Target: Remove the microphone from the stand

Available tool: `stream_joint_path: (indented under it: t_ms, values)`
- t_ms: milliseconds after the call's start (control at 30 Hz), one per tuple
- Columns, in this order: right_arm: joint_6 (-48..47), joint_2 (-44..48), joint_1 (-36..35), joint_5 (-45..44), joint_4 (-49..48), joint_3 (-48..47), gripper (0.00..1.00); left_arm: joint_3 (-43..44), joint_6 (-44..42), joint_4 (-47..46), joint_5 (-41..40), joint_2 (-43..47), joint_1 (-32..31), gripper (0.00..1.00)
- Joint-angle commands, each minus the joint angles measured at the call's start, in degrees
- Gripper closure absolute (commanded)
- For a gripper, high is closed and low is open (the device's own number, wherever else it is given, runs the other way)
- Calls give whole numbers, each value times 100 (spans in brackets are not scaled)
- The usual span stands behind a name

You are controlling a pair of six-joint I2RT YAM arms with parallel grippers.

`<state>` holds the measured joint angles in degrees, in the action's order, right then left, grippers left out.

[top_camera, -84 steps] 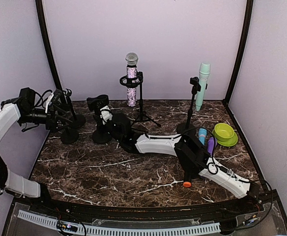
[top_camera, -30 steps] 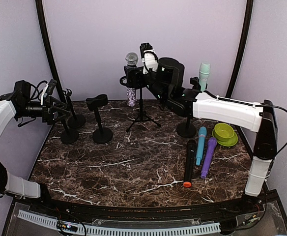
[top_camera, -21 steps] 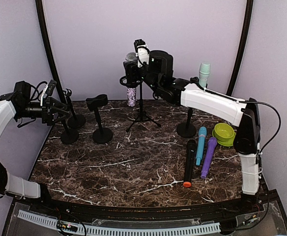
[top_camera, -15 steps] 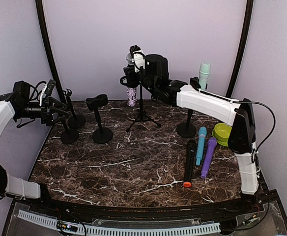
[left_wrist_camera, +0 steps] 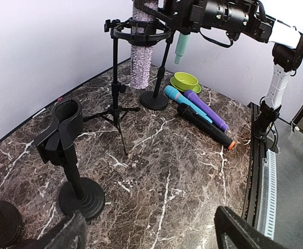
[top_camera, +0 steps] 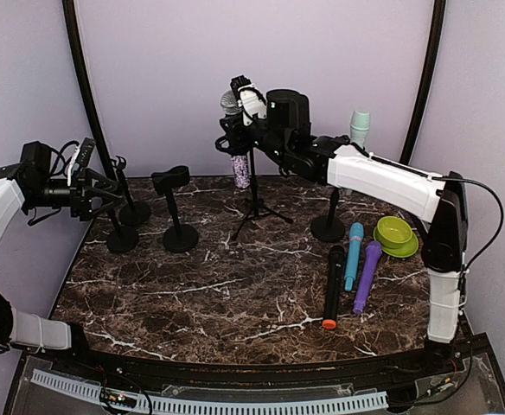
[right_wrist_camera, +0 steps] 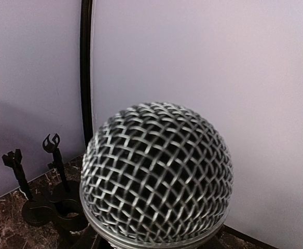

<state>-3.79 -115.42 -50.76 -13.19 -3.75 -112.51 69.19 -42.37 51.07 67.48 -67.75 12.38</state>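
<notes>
On my overhead feed the silver mesh-headed microphone with the glittery lilac handle [top_camera: 241, 171] sits in the ring cradle at the top of the black tripod stand [top_camera: 254, 192], head above the ring and handle hanging down through it. The right gripper [top_camera: 242, 108] is up at that cradle, pressed close against the microphone's head. Its wrist camera shows only the mesh ball [right_wrist_camera: 156, 174] filling the view and none of its fingers, but the jaws are pinching the microphone. Well left of the tripod stand, the left gripper [top_camera: 111, 192] hangs above the table with its fingers spread wide and nothing between them, and its camera looks across at the tripod stand [left_wrist_camera: 117, 98]. Between that gripper and the tripod stand is a short black round-based stand with an empty clip [top_camera: 178, 216]. Right of the tripod stand, a mint-green microphone [top_camera: 359, 130] stands in another black stand. In front of and to the right of the tripod stand, lying on the dark brown marble tabletop [top_camera: 192, 294], are a black microphone with an orange end [top_camera: 332, 285], a blue microphone [top_camera: 354, 255] and a purple microphone [top_camera: 367, 277] side by side, with a lime-green bowl [top_camera: 395, 233] just beyond them
</notes>
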Motion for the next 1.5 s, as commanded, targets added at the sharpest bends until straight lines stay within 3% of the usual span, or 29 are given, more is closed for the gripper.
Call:
stream_joint_path:
  t_ms: [0,200,467,733,833,900,1000,1100,1267,1467]
  values:
    - [-40,974,-265,420,-756,207,96,7,381,-263,315,188,-33,16]
    - [214,1637,-623,552,-999,1148,97,157,748,-771,-267,140,-1004,17]
    - [599,2253,-1088,1039,-1337,2361,100,818,324,-704,-783,-210,-1900,13]
    - [887,2367,-1388,1950,-1731,3061,99,-347,738,-2027,-848,241,-2645,14]
    - [1018,2590,-1410,2217,-1798,3228,85,-657,837,-2509,-960,235,-2872,16]
    - [1091,2715,-1410,2168,-1916,3411,65,-686,895,-2753,-1036,114,-2980,19]
    - [1082,2895,-1410,1937,-2043,3619,59,-615,1021,-3033,-1176,-133,-3151,21]
    - [978,2986,-1410,1836,-1927,3619,61,-525,1240,-3415,-1324,-414,-3339,21]
    - [860,2975,-1410,1922,-1806,3458,82,-314,1501,-3835,-1526,-960,-3609,22]
    - [830,2788,-1410,2317,-1737,3100,85,56,1772,-3801,-1253,-1505,-3979,24]
